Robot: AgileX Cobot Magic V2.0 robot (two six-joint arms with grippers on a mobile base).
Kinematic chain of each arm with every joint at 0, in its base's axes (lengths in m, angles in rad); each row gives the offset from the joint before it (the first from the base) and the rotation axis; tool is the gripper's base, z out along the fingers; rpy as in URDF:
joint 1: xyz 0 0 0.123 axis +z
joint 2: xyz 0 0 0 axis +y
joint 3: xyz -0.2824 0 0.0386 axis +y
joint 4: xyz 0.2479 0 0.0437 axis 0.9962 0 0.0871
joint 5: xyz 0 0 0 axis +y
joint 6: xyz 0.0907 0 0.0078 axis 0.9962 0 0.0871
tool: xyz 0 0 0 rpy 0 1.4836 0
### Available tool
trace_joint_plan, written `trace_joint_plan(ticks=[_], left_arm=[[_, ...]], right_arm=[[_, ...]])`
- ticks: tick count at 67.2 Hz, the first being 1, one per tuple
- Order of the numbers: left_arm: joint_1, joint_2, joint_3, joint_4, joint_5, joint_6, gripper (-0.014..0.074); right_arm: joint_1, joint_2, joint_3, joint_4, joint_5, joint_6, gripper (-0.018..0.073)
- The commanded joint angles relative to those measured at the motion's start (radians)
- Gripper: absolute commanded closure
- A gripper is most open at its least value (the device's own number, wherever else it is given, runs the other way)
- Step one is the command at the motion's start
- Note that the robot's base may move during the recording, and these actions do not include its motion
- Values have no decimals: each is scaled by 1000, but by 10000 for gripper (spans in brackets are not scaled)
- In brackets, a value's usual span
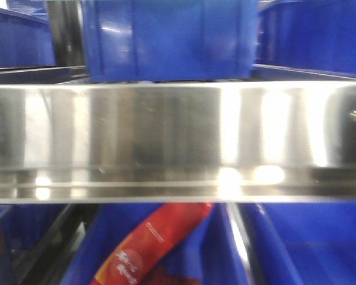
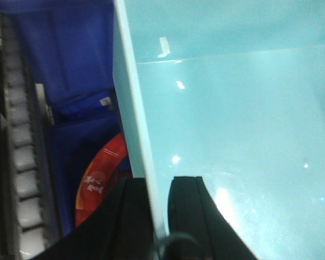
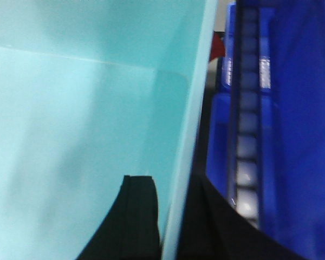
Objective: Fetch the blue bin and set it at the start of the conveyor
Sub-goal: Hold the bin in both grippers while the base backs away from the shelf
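The pale turquoise blue bin (image 2: 233,119) fills the left wrist view, its left wall running down between my black fingers. My left gripper (image 2: 158,187) is shut on that wall, one finger inside the bin and one outside. The same blue bin (image 3: 76,108) fills the right wrist view, where my right gripper (image 3: 170,187) is shut on its right wall in the same way. The bin looks empty inside. The conveyor start is out of view. The front view shows neither the bin nor the grippers.
A shiny steel rack bar (image 1: 178,142) crosses the front view very close. Dark blue bins (image 1: 166,38) sit above and below it. A red packet (image 1: 148,243) lies in a lower bin. Roller tracks (image 2: 21,179) (image 3: 249,135) run beside the bin on both sides.
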Motion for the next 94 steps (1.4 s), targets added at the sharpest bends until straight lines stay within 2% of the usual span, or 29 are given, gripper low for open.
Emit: trace_joint_plan(ticks=[1,94], left_arm=[[1,-19,-14,38,-18,15,707],[1,-19,-14,38,-18,15,707]], right_arm=[[-6,-11,-7,-48,-13,-21,703],[-6,-11,-7,-48,-13,-21,703]])
